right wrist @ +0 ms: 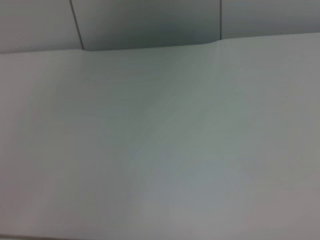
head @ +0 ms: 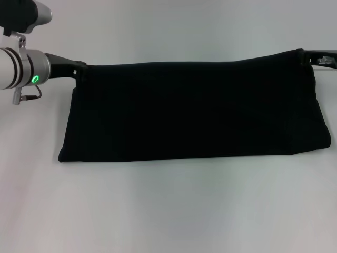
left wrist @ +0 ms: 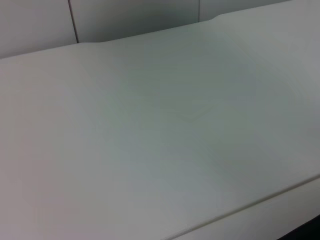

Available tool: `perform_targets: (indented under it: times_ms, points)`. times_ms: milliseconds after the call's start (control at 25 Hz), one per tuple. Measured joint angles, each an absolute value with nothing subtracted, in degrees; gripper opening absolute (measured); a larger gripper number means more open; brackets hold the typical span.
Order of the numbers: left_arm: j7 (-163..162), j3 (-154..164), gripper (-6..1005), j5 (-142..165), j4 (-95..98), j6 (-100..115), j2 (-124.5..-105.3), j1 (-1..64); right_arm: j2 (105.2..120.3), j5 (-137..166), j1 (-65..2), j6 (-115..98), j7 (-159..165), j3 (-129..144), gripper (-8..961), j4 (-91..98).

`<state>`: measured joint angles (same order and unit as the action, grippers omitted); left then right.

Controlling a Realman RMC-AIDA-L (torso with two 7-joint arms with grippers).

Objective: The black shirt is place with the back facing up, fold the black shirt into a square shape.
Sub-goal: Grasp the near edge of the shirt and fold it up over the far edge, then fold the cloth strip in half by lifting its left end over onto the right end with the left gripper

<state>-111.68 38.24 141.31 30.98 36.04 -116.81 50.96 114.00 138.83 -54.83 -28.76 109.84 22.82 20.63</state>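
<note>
The black shirt (head: 195,110) shows in the head view as a wide dark band. Its top edge is stretched taut between both grippers and its lower edge lies on the white table (head: 168,211). My left gripper (head: 80,67) is shut on the upper left corner. My right gripper (head: 308,58) is shut on the upper right corner, with only its tip showing at the frame's edge. The left wrist view shows only a bit of black, most likely the shirt, at its lower right corner; the right wrist view shows no shirt, and neither shows fingers.
The left wrist view shows bare white table (left wrist: 160,150) with a grey wall (left wrist: 125,17) behind it. The right wrist view shows the same table (right wrist: 160,150) and wall (right wrist: 150,22). In the head view, white tabletop surrounds the shirt.
</note>
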Motion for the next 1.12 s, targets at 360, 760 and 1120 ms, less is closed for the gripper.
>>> perform_targets:
  times_ms: [360,760,1120]
  points:
    - [-112.22,38.46,0,141.31,30.91,35.07,-116.71,51.35,113.71,138.61,-55.38,-28.32,109.81,24.40,63,20.58]
    - [-112.04,38.71,1,141.37,30.92,34.19,-116.70,51.75,113.74,138.64,-55.70,-28.00,109.77,24.57,66,20.51]
    - [-111.99,38.97,12,141.30,29.25,28.50,-117.99,52.49,114.17,138.72,-55.82,-28.66,109.59,24.57,69,20.39]
